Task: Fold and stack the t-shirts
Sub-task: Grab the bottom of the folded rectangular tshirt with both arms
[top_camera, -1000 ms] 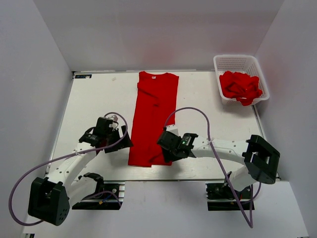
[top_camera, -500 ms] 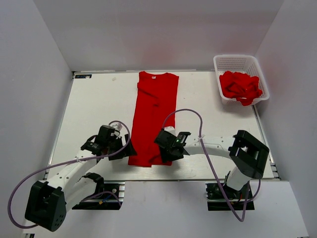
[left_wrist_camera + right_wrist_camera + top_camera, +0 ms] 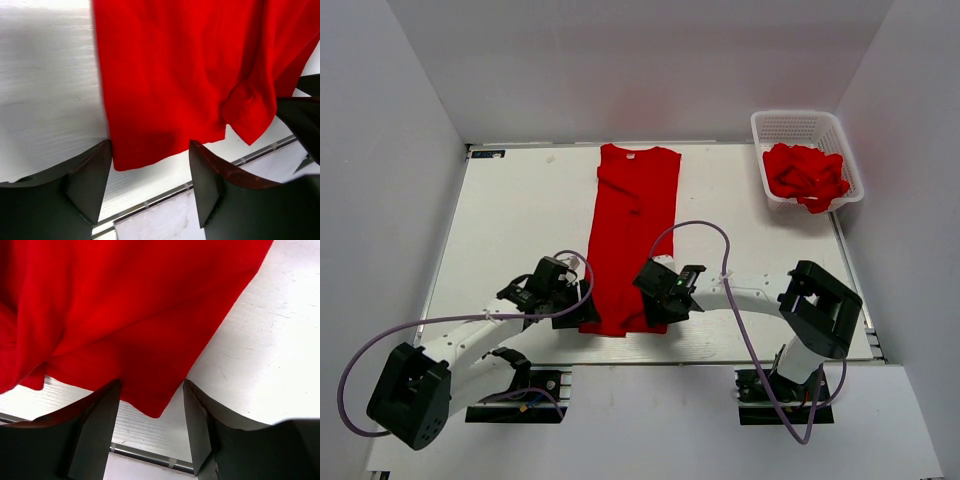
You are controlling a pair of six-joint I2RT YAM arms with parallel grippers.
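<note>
Between the spread, wedge-shaped dark fingers of the left gripper (image 3: 150,150) lies the near-left hem corner of a soft red t-shirt (image 3: 635,230), folded into a long narrow strip on the white table (image 3: 510,210). The right gripper (image 3: 152,390), its jaws likewise apart, straddles the pointed near-right corner. Far beyond it, crumpled red shirts (image 3: 805,175) fill a white mesh basket (image 3: 790,120).

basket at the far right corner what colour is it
White, an open mesh basket; the top external view shows it best.
</note>
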